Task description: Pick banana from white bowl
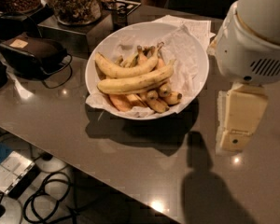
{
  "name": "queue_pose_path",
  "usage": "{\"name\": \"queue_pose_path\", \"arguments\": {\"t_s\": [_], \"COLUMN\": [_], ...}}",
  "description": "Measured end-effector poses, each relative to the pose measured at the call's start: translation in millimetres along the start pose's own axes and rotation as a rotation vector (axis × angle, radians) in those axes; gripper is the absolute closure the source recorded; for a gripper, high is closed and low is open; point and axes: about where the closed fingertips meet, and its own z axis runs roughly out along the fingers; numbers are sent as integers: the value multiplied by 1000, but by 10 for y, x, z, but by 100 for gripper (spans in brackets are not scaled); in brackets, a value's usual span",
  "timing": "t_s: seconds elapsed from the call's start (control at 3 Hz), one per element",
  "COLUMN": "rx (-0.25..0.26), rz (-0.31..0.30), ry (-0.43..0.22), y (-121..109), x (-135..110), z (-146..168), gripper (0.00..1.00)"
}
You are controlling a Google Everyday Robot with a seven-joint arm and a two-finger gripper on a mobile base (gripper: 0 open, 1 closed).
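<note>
The white bowl (pixel 196 55), wide and lined with crumpled white paper, stands on the grey table. In it, the curved pale-yellow banana (pixel 123 70) lies on top at the back. A straighter yellow banana (pixel 135 83) lies just in front of it. Shorter, darker orange-brown bananas (pixel 154 101) lie beneath them. My gripper (pixel 234 141) hangs at the right, pointing down over the table, to the right of the bowl's rim and apart from it. It holds nothing that I can see.
A black pouch with a cord (pixel 32 55) lies left of the bowl. Glass jars of food (pixel 74 3) stand on a dark box at the back left. White paper (pixel 191 24) lies behind the bowl. Cables and a device (pixel 18 181) lie on the floor past the table's front edge.
</note>
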Motion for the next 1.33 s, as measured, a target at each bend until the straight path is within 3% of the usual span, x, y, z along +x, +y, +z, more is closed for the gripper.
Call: {"name": "queue_pose_path", "arguments": {"t_s": [0.33,1.33], "rx": [31,13], "rz": [-5,-109], "ry": [-13,-37], "y": [-17,-76], "x": [-58,-848], "z": [-79,-70], "gripper": [0,0]}}
